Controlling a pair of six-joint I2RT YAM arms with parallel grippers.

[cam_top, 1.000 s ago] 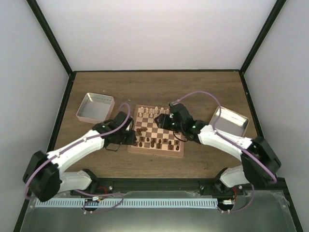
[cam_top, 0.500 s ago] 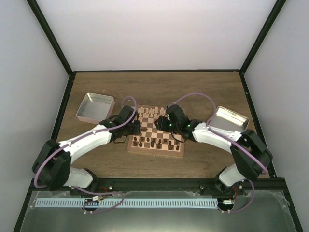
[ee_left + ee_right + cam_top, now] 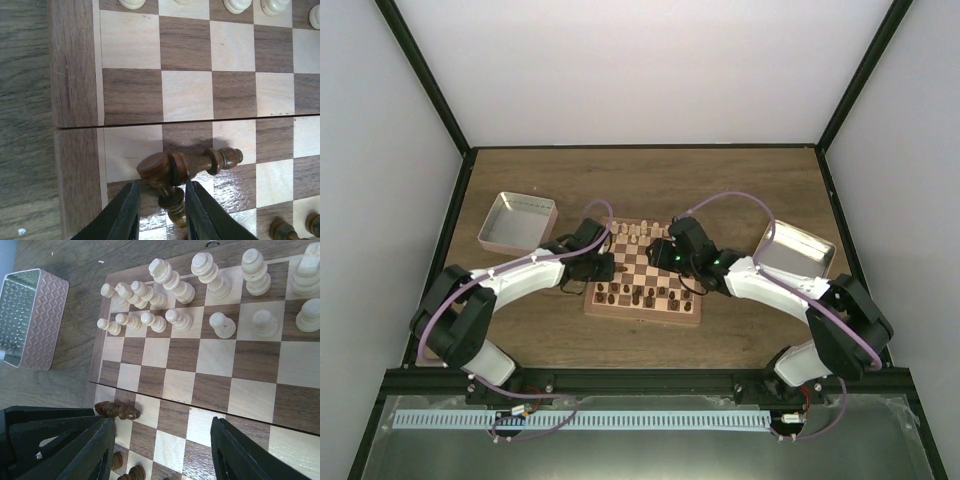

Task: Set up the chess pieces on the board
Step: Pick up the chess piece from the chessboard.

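One dark piece [image 3: 187, 164] lies sideways on the board [image 3: 75, 100], lower centre of the left wrist view, axis left-right, just above my narrow left claw [image 3: 162, 220]. It straddles a second piece [image 3: 172, 200], grip unclear. Right claw [image 3: 160, 450] is wide and farther.

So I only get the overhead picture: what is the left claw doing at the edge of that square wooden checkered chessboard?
Observer: Its wrist camera shows a dark brown wooden chess piece lying toppled on the board, right at the tips of the left gripper.
Visitor: Is it grabbing that one?
Observer: No. Its fingers flank a second dark brown piece, though I can't tell whether they grip it.
Visitor: And the right claw?
Observer: On its own camera, the right gripper has its jaws wide open with nothing between them.
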